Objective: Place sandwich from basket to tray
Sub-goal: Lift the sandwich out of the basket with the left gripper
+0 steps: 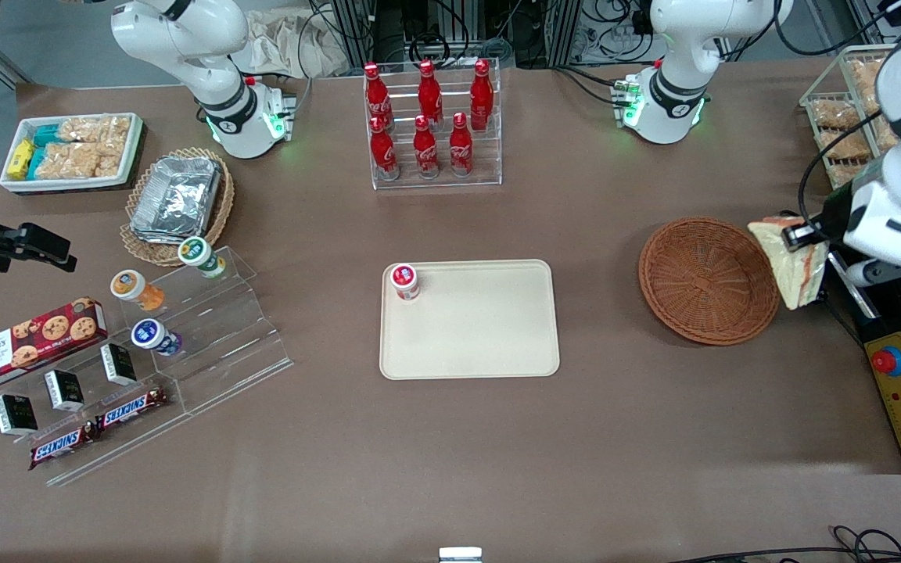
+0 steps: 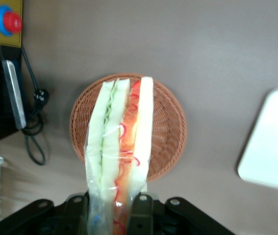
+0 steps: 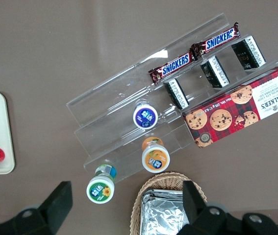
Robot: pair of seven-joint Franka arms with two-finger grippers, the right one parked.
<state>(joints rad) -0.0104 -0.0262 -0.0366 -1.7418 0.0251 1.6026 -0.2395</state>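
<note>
My left gripper (image 1: 796, 238) is shut on the sandwich (image 1: 791, 262), a plastic-wrapped wedge of pale bread with green and orange-red filling. It hangs in the air over the rim of the reddish-brown woven basket (image 1: 705, 277) on the working arm's side. In the left wrist view the sandwich (image 2: 120, 142) stands between the two dark fingers (image 2: 141, 215), with the basket (image 2: 170, 122) below it, nothing inside. The cream tray (image 1: 482, 328) lies at the table's middle, toward the parked arm from the basket; a corner of the tray (image 2: 271, 142) shows in the wrist view.
A red-capped cup (image 1: 404, 281) stands on one tray corner. A rack of red cola bottles (image 1: 428, 121) stands farther from the camera than the tray. A yellow control box with a red button (image 1: 900, 391) and cables lie at the working arm's table end. Snack displays (image 1: 145, 344) sit toward the parked arm's end.
</note>
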